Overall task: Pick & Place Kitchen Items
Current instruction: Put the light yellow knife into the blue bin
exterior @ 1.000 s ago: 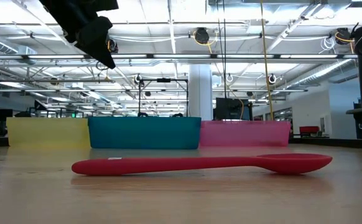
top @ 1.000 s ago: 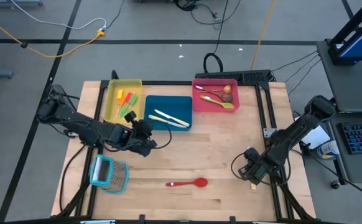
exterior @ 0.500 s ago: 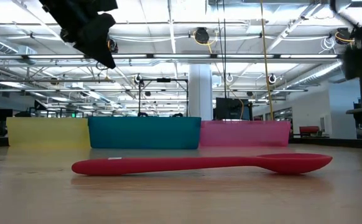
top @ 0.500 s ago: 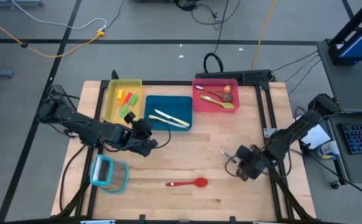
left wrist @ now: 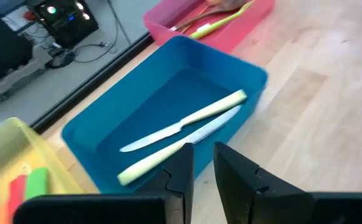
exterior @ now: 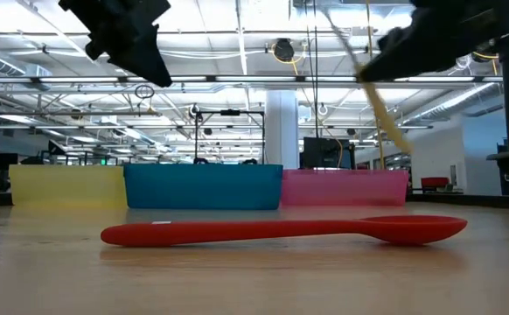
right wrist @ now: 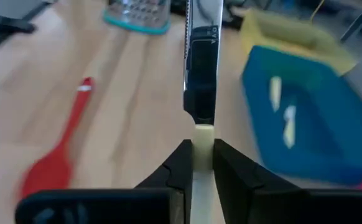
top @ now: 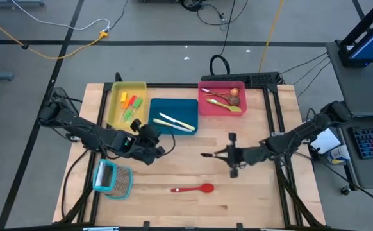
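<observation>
A cream-handled knife (right wrist: 203,74) is lifted over the middle of the table with my right gripper (top: 230,154) shut on it; its blade (top: 209,154) points toward the table's left. Beside the blue tray (top: 174,110), my left gripper (left wrist: 203,167) hovers with its fingers narrowly open on nothing. Two cream-handled knives (left wrist: 181,127) lie flat in that tray. A red spoon (top: 193,188) lies flat on the wood near the front edge, also seen in the low view (exterior: 281,230). Small spatulas (top: 130,104) lie in the yellow tray, and spoons (top: 223,99) in the red tray. My right gripper pinches the knife's cream handle (right wrist: 203,138) between its two fingers, just behind where the blade starts. The fingers come nearly level from the table's right and lie along the knife. The knife is clear of the table, its blade sticking out ahead of the fingertips.
A light-blue-framed grater (top: 113,179) lies at the near left. The yellow tray (top: 117,96), blue tray and red tray (top: 202,106) stand in a row at the far side. Bare wood spans the middle and right of the table (top: 250,192).
My right gripper has risen from the table's near right edge and swung toward the middle, turning from pointing down to nearly level and rolling its wrist, with the knife carried along clear of the wood.
</observation>
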`<state>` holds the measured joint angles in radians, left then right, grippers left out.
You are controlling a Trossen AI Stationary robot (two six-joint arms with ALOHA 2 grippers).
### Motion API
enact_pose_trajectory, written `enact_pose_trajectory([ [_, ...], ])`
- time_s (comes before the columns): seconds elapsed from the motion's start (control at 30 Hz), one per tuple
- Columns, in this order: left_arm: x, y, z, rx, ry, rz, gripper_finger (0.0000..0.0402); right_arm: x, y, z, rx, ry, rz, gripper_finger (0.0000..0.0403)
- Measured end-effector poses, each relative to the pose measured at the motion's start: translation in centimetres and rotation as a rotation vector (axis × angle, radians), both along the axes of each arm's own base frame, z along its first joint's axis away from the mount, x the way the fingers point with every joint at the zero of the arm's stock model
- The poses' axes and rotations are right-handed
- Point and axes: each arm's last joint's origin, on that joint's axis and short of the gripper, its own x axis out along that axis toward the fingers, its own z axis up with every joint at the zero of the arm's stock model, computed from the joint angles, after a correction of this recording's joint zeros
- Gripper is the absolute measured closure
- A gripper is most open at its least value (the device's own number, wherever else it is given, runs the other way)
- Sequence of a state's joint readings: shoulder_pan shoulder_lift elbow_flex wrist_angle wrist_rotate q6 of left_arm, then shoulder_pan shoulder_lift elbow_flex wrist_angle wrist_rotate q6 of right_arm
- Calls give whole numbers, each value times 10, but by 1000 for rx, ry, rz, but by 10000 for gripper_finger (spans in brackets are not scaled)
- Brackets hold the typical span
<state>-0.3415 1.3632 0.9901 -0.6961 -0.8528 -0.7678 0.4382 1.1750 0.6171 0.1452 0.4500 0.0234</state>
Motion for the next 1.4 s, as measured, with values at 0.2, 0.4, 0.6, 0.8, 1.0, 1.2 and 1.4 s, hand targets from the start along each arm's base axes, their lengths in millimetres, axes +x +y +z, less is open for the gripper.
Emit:
enact_pose_trajectory([
  [0.2, 2, -13, 3, -29, -67, -47, 334, 32, -26, -11, -173, -66, -55, 367],
  [0.4, 0, -25, 5, -38, -106, -84, 334, 63, -42, -7, -220, -349, -128, 369],
  [0.6, 6, -34, -1, -39, -119, -103, 334, 98, -52, 9, -266, -343, -107, 369],
  [0.8, 16, -41, -16, -32, -92, -113, 334, 143, -72, 26, -262, -118, -127, 369],
  [1.0, 19, -49, -25, -48, -64, -143, 334, 172, -109, 9, -266, 12, -217, 369],
  [1.2, 16, -58, -25, -38, -65, -185, 334, 181, -151, -22, -281, 109, -296, 369],
  [1.4, 15, -61, -25, -11, -45, -219, 334, 179, -187, -53, -183, 194, -239, 361],
])
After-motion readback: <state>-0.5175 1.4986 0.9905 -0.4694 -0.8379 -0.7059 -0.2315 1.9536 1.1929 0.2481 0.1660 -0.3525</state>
